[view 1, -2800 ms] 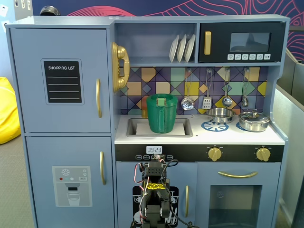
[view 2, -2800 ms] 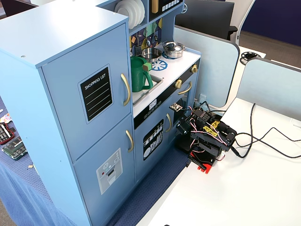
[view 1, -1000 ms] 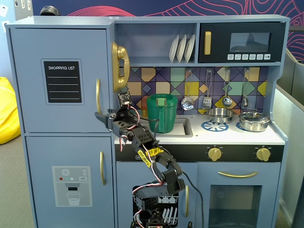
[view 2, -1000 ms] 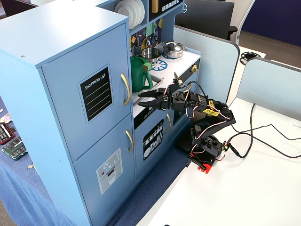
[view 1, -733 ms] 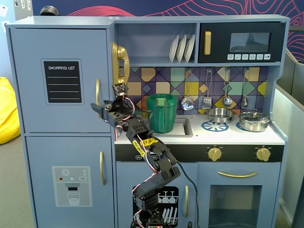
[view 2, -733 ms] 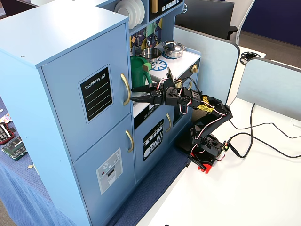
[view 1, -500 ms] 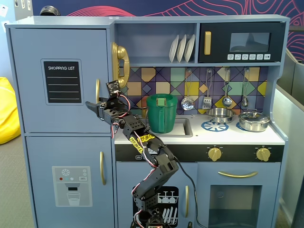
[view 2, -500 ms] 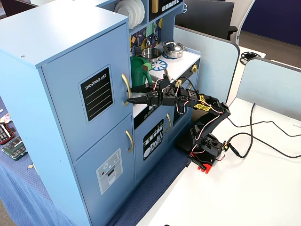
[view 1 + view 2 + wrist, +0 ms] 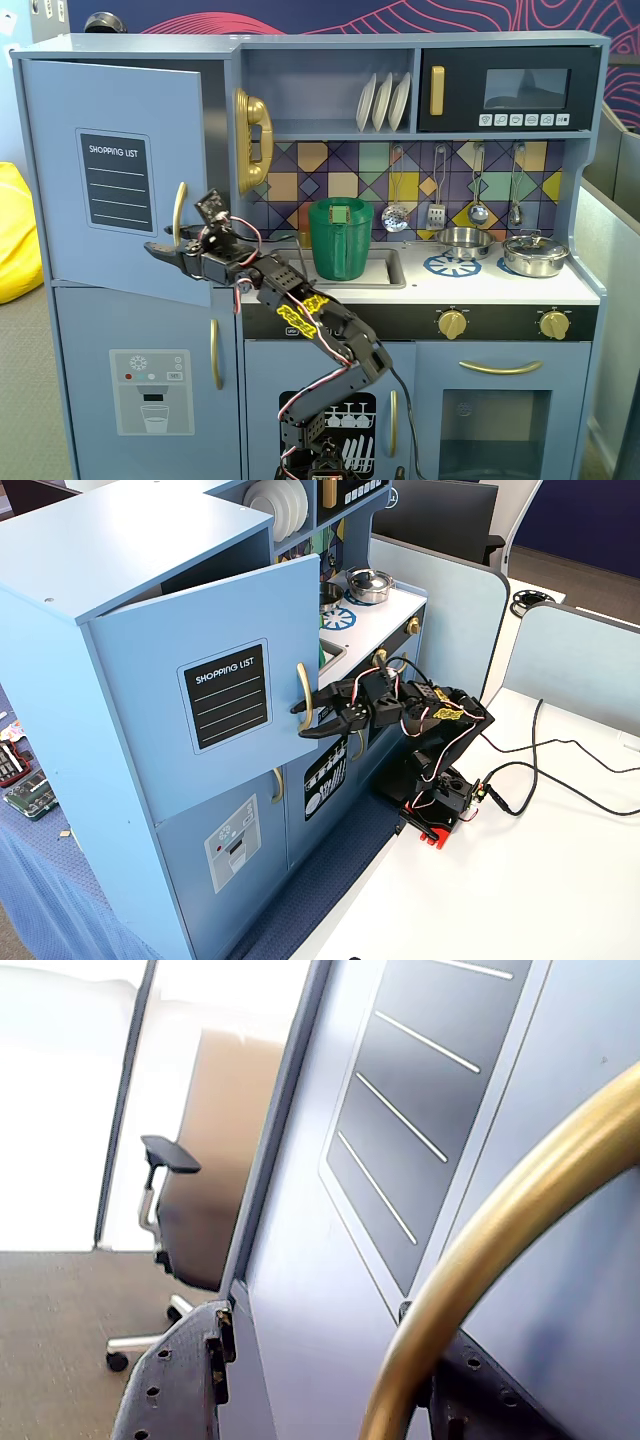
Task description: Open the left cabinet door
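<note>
The left cabinet door point(image 9: 120, 170) is grey-blue with a black "SHOPPING LIST" panel point(image 9: 116, 180) and a curved gold handle point(image 9: 178, 208). It stands partly swung out from the cabinet, as a fixed view point(image 9: 215, 695) also shows. My gripper point(image 9: 168, 250) is open at the handle's lower end. In the wrist view the handle point(image 9: 480, 1260) passes between the two dark fingers point(image 9: 190, 1370), close to the right one, with a wide gap on the left. My gripper point(image 9: 315, 1320) faces the door front point(image 9: 300, 1290). In a fixed view my gripper point(image 9: 308, 720) straddles the handle point(image 9: 303, 692).
Below the door is a door with a water-dispenser graphic point(image 9: 150, 390). A gold toy phone point(image 9: 252, 140) and a green pitcher point(image 9: 340, 240) sit right of the door. The arm's base point(image 9: 435, 800) and cables point(image 9: 560, 770) lie on the white table. An office chair point(image 9: 190, 1220) stands beyond.
</note>
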